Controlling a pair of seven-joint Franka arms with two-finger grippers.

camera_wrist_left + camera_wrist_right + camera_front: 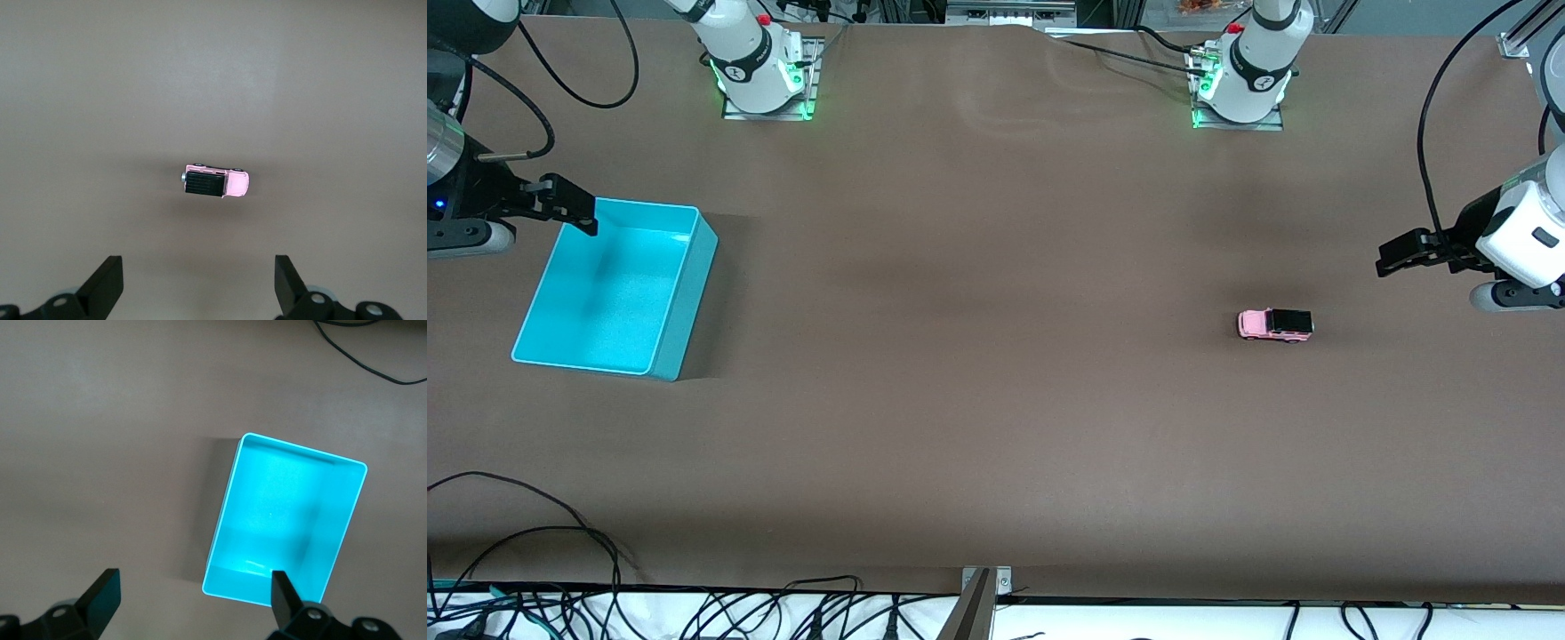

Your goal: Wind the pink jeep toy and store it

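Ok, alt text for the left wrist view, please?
A pink jeep sits upright on the bare brown table, alone. The left hand hangs above it, fingers open and apart, touching nothing.

We see a brown table bearing two things, well apart. The pink jeep toy stands on its wheels toward the left arm's end, on bare tabletop ahead of the left gripper's fingers, touching neither. The turquoise bin sits open-topped toward the right arm's end, one corner of its rim under the right gripper's fingers.
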